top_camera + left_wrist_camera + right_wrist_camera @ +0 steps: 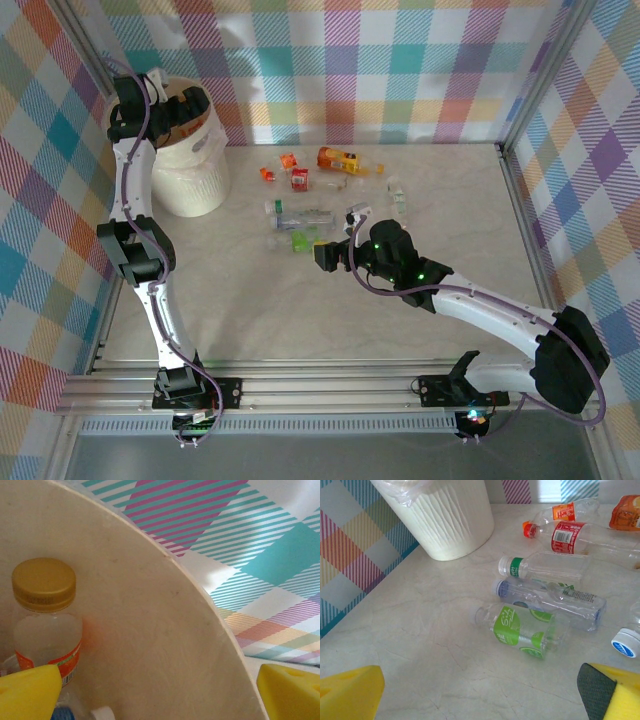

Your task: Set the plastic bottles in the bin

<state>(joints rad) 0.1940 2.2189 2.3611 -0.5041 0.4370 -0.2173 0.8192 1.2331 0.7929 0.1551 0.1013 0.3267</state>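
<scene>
The bin (190, 175) stands at the far left of the table (460, 200), close to the plaid wall (400, 70). The left gripper (183, 112) hangs over its mouth with jaws spread wide, holding nothing. In the left wrist view its 2 yellow fingertips (30, 692) sit at the lower corners. Below them, against the bin's cream inner wall, a gold-capped bottle (47, 625) has its long axis running up the view, cap uppermost. Its orange label (67, 662) carries print too small to read, and whether it stands or leans cannot be told. The other bottles lie on their sides in a loose cluster mid-table, right of the bin. Nearest the right gripper (328, 255), whose jaws also stand wide and empty, 3 clear ones lie roughly parallel. Their long axes run left to right and their caps point left toward the bin. These are a green-label bottle (520, 630), a blue-capped bottle (550, 600) touching it behind, and a green-banded bottle (540, 567) with a white cap. Farther back lie a red-label bottle (565, 537), its red cap also pointing left, an orange-label bottle (567, 511) and an orange bottle (626, 505). A blue-and-white cap (625, 642) faces the camera at the right edge. The green label bears white lettering that cannot be made out, and the red label's white writing is likewise unreadable. Bare tabletop lies between the right gripper's foam pads (350, 692) and the green-label bottle.
</scene>
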